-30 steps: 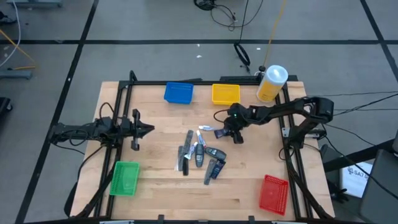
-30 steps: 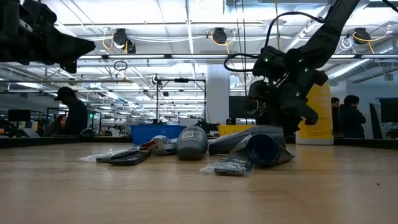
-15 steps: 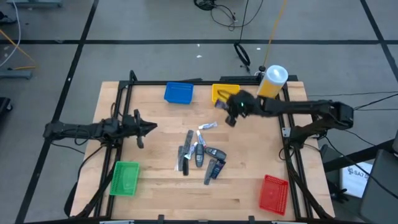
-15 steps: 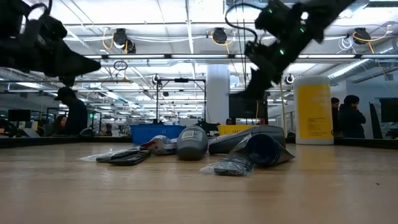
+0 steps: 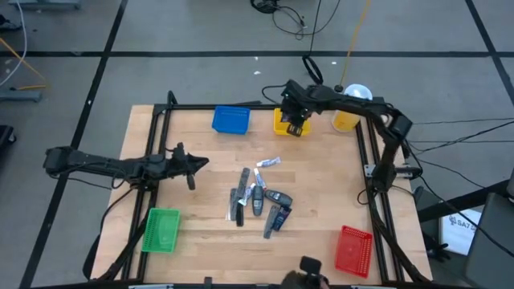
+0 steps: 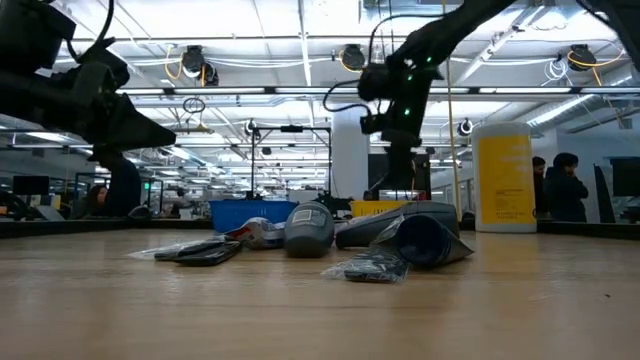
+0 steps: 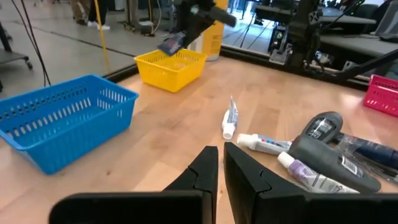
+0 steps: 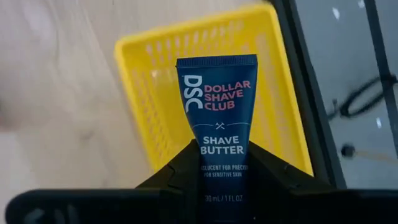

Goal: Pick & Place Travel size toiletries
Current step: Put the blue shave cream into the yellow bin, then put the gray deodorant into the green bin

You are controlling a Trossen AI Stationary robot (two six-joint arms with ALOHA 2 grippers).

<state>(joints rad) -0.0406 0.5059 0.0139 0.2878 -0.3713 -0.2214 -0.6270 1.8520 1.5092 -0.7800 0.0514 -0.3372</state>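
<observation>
My right gripper (image 5: 295,122) is over the yellow bin (image 5: 283,120) at the table's far edge. It is shut on a dark blue tube (image 8: 217,112) printed "Dollar Shave Club Shave Butter". The left wrist view shows that tube (image 7: 169,45) hanging above the yellow bin (image 7: 171,68). The other travel toiletries (image 5: 257,197) lie in a loose pile at mid-table: dark tubes, a grey bottle (image 7: 323,134) and a silver-white tube (image 7: 230,118). My left gripper (image 5: 193,166) is shut and hovers left of the pile, touching nothing. My right gripper pinches the shave-butter tube between its two fingers (image 8: 180,171) at its lower printed end (image 8: 219,155), and the tip of that end is hidden between them. The fingers point down at the bin. The tube is lifted clear, and its flat crimped end (image 8: 216,62) sticks out past the fingertips over the yellow bin.
A blue bin (image 5: 230,120) stands left of the yellow one. A green bin (image 5: 161,229) is near left and a red bin (image 5: 352,249) near right. A big yellow white-capped bottle (image 5: 349,108) stands at the far right corner. Black frame rails run along the table's sides.
My right gripper has risen from beside the pile and swung toward the far edge, carrying the dark blue tube from table height to above the yellow bin. My left arm has stretched a little toward the right, nearer the pile, and has stayed shut.
</observation>
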